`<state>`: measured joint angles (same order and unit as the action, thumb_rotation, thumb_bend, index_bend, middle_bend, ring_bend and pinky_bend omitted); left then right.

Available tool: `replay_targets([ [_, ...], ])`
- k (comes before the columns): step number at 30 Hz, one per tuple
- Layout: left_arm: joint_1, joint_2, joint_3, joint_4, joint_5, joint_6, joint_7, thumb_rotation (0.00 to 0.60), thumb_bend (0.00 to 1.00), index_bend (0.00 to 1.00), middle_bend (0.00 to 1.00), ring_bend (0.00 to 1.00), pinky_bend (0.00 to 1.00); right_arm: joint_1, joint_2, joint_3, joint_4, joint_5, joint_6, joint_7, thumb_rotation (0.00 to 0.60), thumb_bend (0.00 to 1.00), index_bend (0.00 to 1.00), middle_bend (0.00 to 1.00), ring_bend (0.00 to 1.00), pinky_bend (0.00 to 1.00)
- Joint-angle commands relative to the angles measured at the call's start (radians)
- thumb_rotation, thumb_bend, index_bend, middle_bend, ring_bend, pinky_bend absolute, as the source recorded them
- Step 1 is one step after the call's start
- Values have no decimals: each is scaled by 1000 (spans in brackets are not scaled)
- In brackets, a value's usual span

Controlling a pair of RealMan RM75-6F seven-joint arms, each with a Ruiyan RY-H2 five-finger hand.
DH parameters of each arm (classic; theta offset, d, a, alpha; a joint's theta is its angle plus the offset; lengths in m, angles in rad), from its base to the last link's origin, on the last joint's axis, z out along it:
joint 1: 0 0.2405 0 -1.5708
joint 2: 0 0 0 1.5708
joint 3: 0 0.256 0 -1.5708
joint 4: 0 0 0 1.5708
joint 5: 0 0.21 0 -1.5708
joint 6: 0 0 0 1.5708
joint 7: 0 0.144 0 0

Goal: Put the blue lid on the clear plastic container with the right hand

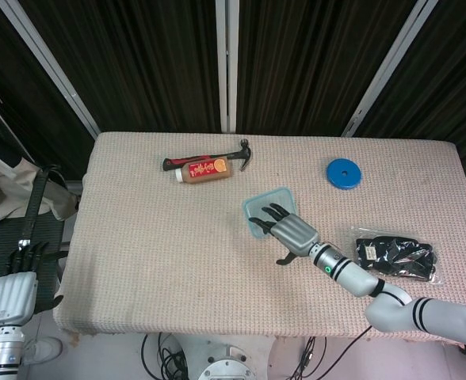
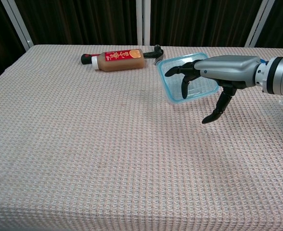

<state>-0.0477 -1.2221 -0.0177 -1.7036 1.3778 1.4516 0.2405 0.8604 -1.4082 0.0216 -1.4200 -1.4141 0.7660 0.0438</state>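
Here the right hand (image 2: 213,79), fingers hooked into the tilted clear plastic container (image 2: 180,82), should release it gently, keeping it upright.

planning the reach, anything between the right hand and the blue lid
In the head view only bare tablecloth lies between the right hand, whose fingers reach into the tilted clear container, and the blue lid.

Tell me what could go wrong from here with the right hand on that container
The clear container is tipped up toward the camera, the right hand's fingers hooked inside it. It could flip over or skid across the cloth if the hand pulls further. The blue lid lies well off near the far right of the table, so the hand must let go first; a snagged finger might drag the container along.
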Motion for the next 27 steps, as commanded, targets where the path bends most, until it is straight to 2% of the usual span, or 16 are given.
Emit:
replay_targets([
  [1,-1,-1,0,2,-2,-2,-1,600,0,56,42,0,0,-2,-7,4,9,7,-6,-4,600,0,0,273,0,0],
  [15,-6,0,-4,1,-8,-12,4,600,0,56,42,0,0,5,10,43,8,-6,3,41,600,0,0,252,0,0],
  [27,-4,2,-3,-7,-15,-11,14,600,0,56,42,0,0,61,-16,87,55,39,-72,23,600,0,0,235,0,0],
])
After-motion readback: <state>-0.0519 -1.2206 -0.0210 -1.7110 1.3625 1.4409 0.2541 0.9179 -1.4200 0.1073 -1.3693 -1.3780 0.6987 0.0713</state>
